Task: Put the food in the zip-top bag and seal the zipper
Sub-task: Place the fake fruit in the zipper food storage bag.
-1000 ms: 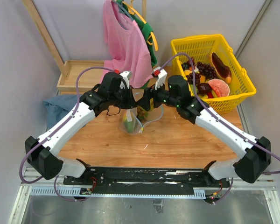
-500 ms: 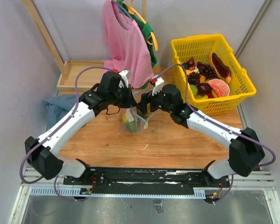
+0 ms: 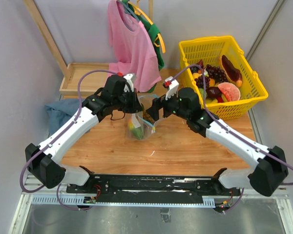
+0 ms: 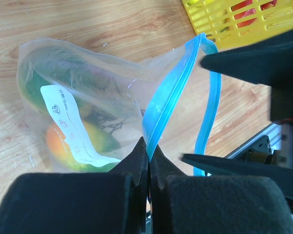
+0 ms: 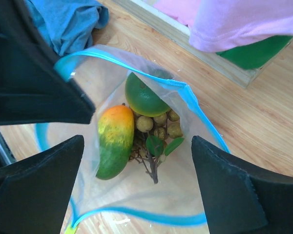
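Right wrist: spread right hand [image 5: 136, 163] over zip-top bag [image 5: 132, 197]; left hand [image 4: 148, 155] pinched on zipper [image 4: 168, 92].

Two white-shelled arms [image 3: 68, 131] carry black joints, looping purple cables [image 3: 79, 90] and matte black wedge-shaped fingers [image 5: 227, 192].

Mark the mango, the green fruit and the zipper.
mango [image 5: 115, 139]: right wrist view, middle of its body.
green fruit [image 5: 144, 97]: right wrist view, its top surface.
zipper [image 4: 172, 90]: left wrist view, midway along the strip.

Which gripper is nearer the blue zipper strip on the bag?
Left. The left gripper is pinched shut on the zipper strip itself; the right gripper is open above the bag's mouth.
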`<state>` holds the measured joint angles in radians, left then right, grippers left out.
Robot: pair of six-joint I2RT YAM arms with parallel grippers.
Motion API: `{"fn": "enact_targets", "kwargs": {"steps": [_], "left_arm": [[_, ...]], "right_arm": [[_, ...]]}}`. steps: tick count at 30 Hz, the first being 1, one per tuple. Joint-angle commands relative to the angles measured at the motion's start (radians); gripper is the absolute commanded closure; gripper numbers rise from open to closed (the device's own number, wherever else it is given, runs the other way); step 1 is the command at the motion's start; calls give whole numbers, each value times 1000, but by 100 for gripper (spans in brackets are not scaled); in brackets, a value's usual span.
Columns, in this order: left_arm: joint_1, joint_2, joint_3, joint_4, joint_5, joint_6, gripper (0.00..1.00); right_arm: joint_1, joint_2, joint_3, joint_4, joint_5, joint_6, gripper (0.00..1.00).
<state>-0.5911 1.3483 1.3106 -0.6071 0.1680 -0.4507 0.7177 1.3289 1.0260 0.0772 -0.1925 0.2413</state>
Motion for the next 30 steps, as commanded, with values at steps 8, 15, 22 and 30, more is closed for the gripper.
{"fn": "enact_targets", "kwargs": {"steps": [8,15,22,30], "left_arm": [[-3,-45,-7,15,-22,-5,100],[-3,-58,-6,5,-27,-1,100],[-3,-66,-11,-6,-44,1,100],[-4,-51,17,-61,-47,6,100]], "right_arm": [[3,-75,98,-355,262,12,21],[-5,39,117,-371,296,15,28],[-8,47,179,-412,258,-9,72],[-8,55,367,-535,193,-34,100]]}}
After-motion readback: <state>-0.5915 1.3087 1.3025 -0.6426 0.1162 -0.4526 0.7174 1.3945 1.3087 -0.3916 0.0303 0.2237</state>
